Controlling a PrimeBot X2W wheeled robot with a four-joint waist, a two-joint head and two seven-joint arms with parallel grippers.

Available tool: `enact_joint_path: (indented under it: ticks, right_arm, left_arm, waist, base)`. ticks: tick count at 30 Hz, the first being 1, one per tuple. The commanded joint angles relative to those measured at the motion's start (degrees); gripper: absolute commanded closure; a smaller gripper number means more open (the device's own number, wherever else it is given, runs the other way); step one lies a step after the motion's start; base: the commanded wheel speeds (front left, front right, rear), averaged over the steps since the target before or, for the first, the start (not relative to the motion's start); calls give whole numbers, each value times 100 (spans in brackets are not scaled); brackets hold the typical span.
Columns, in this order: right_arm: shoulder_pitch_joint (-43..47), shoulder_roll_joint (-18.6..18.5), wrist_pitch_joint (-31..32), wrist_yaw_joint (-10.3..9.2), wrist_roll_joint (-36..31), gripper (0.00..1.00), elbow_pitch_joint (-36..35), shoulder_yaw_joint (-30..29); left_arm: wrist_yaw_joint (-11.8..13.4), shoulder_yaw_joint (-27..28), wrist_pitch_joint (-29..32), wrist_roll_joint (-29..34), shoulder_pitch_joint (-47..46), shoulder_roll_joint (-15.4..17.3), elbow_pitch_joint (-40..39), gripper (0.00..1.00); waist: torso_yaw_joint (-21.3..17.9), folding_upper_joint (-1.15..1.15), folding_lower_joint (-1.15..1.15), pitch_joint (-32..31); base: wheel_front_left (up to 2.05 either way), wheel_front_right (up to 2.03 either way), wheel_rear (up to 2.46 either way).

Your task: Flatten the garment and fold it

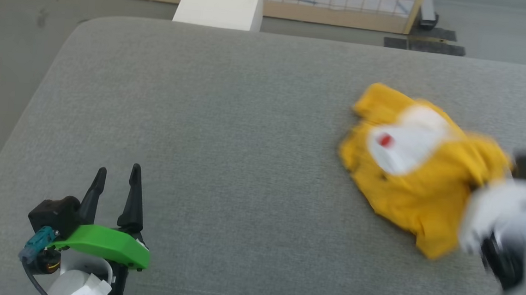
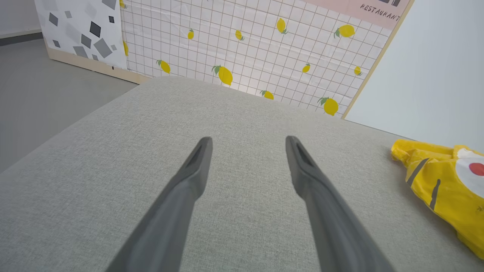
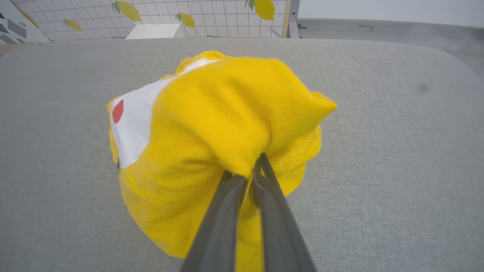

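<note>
Down onto a broad grey cushion (image 1: 228,117), rounded at the corners. Beyond its far edge, a grid-patterned panel (image 2: 245,49) dotted with lemons. Up at the top of it, a pink strip (image 2: 363,5) lettered "RESTAURANT" in black.

Over on the right half of the cushion, the shirt (image 1: 409,176): bright yellow, bunched in a heap, with a white patch and a red dot facing up. Blurred in the head view, sharp from both wrists. From the left wrist, two dark stripes on the fold at the heap's end.

And there, the right gripper (image 3: 245,170), pinched tight on a yellow fold at the shirt's near side. Barely a gap at the fingertips, cloth squeezed in between, hem stitching just beside the right finger.

Low at the left, the left gripper (image 1: 118,170), spread wide over bare cushion. Nothing in it, and well apart from the shirt. Under its green bracket (image 1: 103,245), a white tag (image 1: 79,289) with tiny print, too small to read.
</note>
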Motion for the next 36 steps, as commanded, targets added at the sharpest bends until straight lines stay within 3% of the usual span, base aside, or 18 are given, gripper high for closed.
enact_joint_path:
  ticks: [1, 5, 8, 9, 10, 14, 18, 27, 36]
  right_arm:
    - [459, 66, 204, -8, -34, 100, -130, -178]
    - [1460, 168, 692, -8, 193, 100, -446, -247]
    - [1751, 186, 624, -8, 679, 100, -523, -32]
    - [1761, 187, 547, -8, 835, 93, -518, -13]
    - [1746, 188, 444, -8, 948, 0, -515, -23]
    - [1522, 189, 6, -8, 1185, 0, -676, -284]
    - [1193, 189, -121, -8, 985, 0, -939, -598]
    - [-162, 190, 964, -8, 39, 0, -798, -371]
    - [-431, 96, 2659, -8, -897, 0, 501, 129]
  left_arm:
    - [26, -16, 10, 9, 44, -27, -15, 0]
    - [20, -62, 61, -16, 45, -40, -16, 0]
    - [26, -68, 106, -41, 41, -27, -25, 0]
    - [26, -73, 122, -48, 37, -24, -23, 0]
    - [25, -83, 139, -53, 30, -24, -21, 0]
    - [22, -131, 179, -64, 8, -37, -16, 0]
    - [40, -133, 183, -83, 37, -33, -19, 0]
    - [20, -147, 227, -113, -62, 13, -89, 0]
    - [-43, -104, 185, -188, -204, 14, -10, 0]
  waist:
    - [-115, 0, 0, -105]
    - [-181, 0, 0, -116]
    - [-230, 0, 0, -100]
    - [-236, 0, 0, -99]
    - [-236, 0, 0, -100]
    - [-180, 0, 0, -125]
    - [-116, 0, 0, -128]
    - [129, 0, 0, 142]
    - [375, 0, 0, 387]
  base:
    - [0, 0, 0]
    - [0, 0, 0]
    - [0, 0, 0]
    - [0, 0, 0]
    - [0, 0, 0]
    - [0, 0, 0]
    - [0, 0, 0]
    - [0, 0, 0]
    - [0, 0, 0]
